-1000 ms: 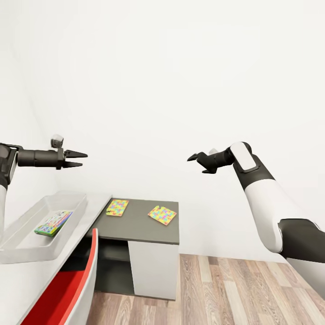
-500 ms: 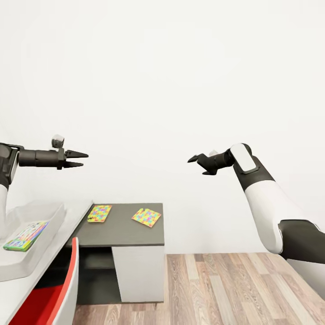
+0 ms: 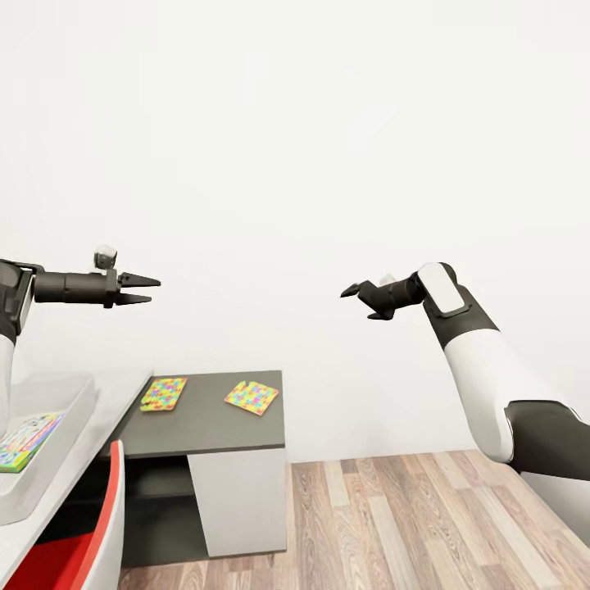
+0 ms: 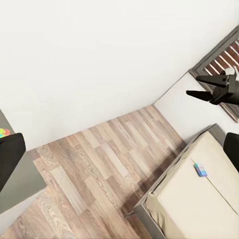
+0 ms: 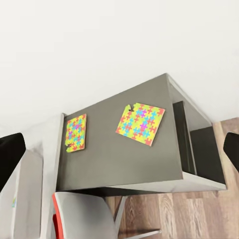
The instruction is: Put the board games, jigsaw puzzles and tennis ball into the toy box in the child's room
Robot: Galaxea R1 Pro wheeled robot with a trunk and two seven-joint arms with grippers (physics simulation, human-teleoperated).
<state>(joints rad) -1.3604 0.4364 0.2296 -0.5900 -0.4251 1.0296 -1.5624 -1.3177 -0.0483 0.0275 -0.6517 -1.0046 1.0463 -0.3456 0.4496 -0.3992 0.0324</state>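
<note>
A: What stands in the way of the jigsaw puzzles (image 3: 164, 393)?
B: Nothing above them; they lie well apart on the dark counter (image 3: 213, 426), open air overhead. The red chair (image 3: 90, 533) crowds the near edge.

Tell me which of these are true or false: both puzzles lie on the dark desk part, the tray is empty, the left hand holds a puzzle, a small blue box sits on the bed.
1. Both jigsaw puzzles lie on the dark grey side unit: true.
2. The toy box is empty: false, a multicoloured board game lies in it.
3. The left hand holds a puzzle: false, it is open and empty.
4. A small blue box sits on the bed: true.
</note>
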